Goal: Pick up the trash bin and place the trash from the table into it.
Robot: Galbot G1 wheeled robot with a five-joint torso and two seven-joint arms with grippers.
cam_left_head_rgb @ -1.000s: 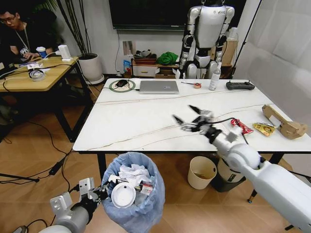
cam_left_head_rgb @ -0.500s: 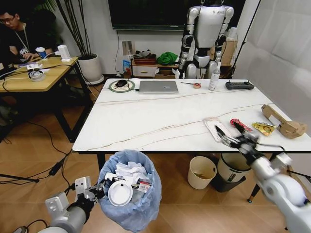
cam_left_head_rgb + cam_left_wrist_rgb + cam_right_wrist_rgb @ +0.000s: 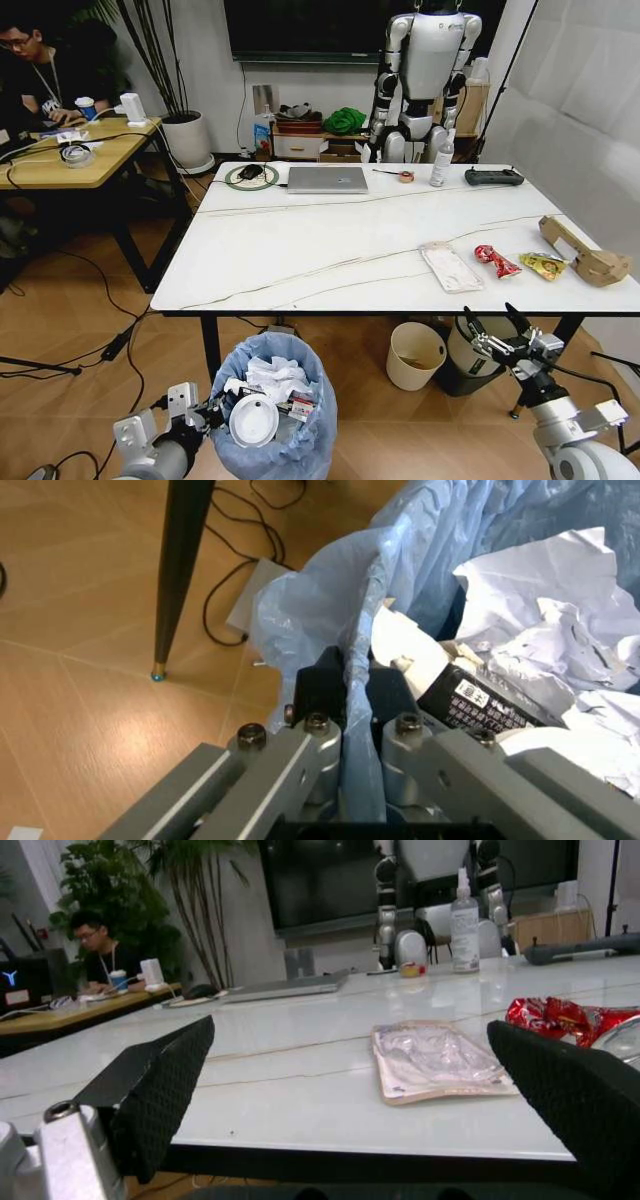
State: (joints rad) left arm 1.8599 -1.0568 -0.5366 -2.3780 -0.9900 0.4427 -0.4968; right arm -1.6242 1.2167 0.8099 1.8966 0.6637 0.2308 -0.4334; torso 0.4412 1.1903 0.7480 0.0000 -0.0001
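The trash bin (image 3: 290, 425), lined with a bulging light-blue bag, stands on the floor in front of the table (image 3: 300, 250). My left gripper (image 3: 207, 412) is shut on its rim; the left wrist view shows the fingers (image 3: 320, 742) pinching the bag edge (image 3: 350, 607). Crumpled white tissues (image 3: 540, 622) and a white lid (image 3: 253, 420) lie inside. My right gripper (image 3: 490, 320) is open, just below the table's front edge. A clear plastic package (image 3: 452, 266) (image 3: 435, 1061), red wrapper (image 3: 495, 260) (image 3: 565, 1020), yellow wrapper (image 3: 545, 264) and brown paper bag (image 3: 585, 255) lie on the table.
A cream bucket (image 3: 415, 355) and a cylindrical bin (image 3: 475, 350) stand under the table near my right gripper. A laptop (image 3: 327, 179), a bottle (image 3: 441, 160) and a black controller (image 3: 494, 176) sit along the far edge. A wooden desk (image 3: 70, 160) stands at left.
My right arm has pulled back from over the table's middle to the right and down below the front edge, still open. The left gripper keeps its hold on the bin, which shifted slightly.
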